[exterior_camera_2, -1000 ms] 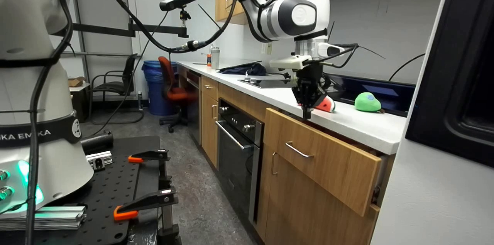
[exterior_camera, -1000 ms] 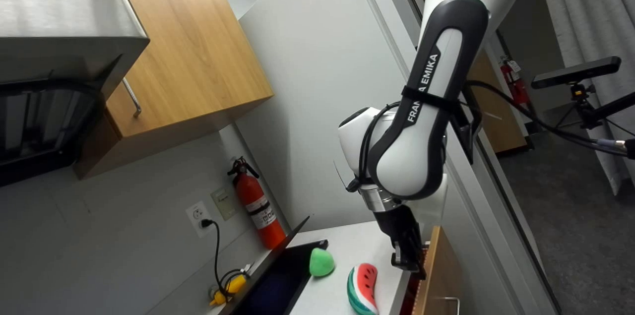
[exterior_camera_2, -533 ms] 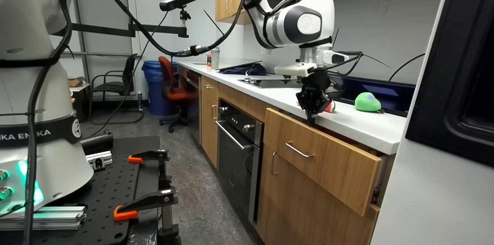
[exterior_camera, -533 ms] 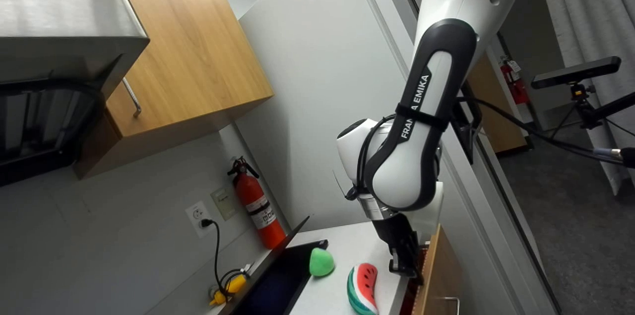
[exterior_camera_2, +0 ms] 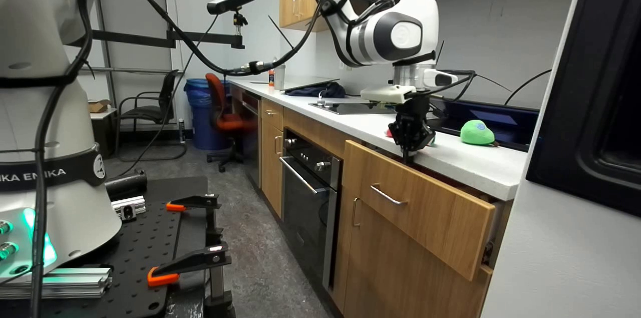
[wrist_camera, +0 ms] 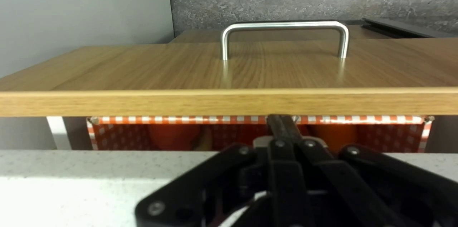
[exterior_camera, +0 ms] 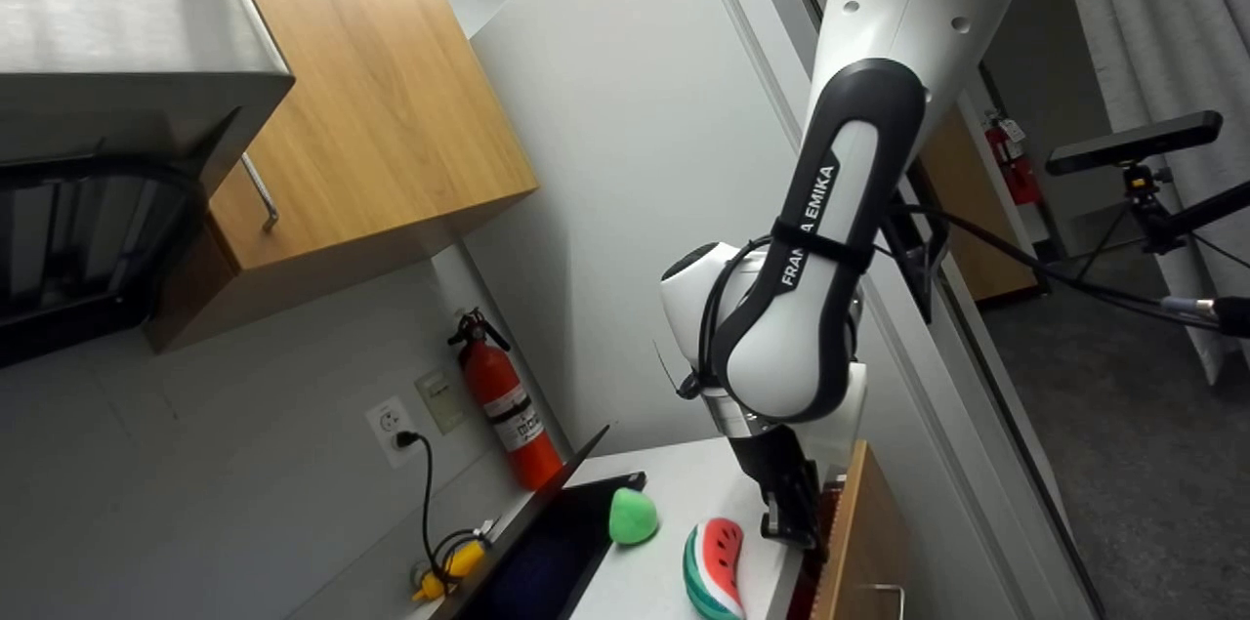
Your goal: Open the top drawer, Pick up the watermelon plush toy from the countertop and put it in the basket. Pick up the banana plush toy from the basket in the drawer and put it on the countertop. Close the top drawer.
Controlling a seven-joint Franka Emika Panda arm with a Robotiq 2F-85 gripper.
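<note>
Pulled partway out, the top drawer [exterior_camera_2: 420, 203] shows a gap between its front and the countertop [wrist_camera: 89, 173]. Inside lies the red-and-white checked basket [wrist_camera: 214, 119], holding dim red and orange shapes; the banana plush toy cannot be made out among them. My gripper [wrist_camera: 281, 118] points down into that gap, just behind the drawer front, its fingers pressed together with nothing between them. Whether the tips touch the front, I cannot tell. On the countertop lies the watermelon plush toy [exterior_camera: 716, 566], beside the gripper [exterior_camera: 815, 552] and mostly hidden behind it in an exterior view.
A green plush [exterior_camera: 633, 516] sits farther back on the counter, by a black open panel [exterior_camera: 557, 542]. Behind that are a yellow corded item [exterior_camera: 467, 558] and a fire extinguisher [exterior_camera: 508, 415]. The drawer's metal handle [wrist_camera: 284, 25] is on its outer face.
My arm has come down and slightly towards the countertop, bringing the shut gripper lower behind the drawer front. Drawer and plush toys have stayed where they were.
</note>
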